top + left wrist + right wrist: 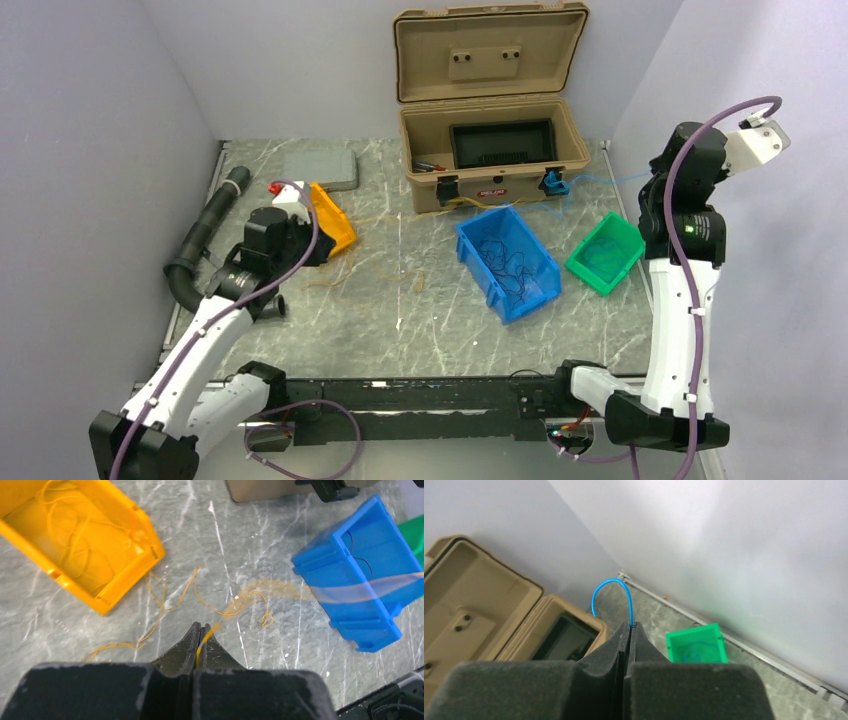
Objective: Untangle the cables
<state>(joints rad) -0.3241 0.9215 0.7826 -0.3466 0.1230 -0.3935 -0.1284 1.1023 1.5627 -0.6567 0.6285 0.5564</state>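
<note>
My left gripper is shut on an orange-yellow wire well above the table, in front of the orange bin, which holds more orange wires. The pinched wire trails right as a blurred strand across the blue bin. More orange wire lies looped on the table. The blue bin holds dark wires. My right gripper is raised high at the right and shut on a blue wire that arcs above the tips. The green bin below holds coiled blue wire.
An open tan toolbox stands at the back with its lid up. A black corrugated hose lies along the left edge. A grey pad lies at the back left. Walls close in on both sides.
</note>
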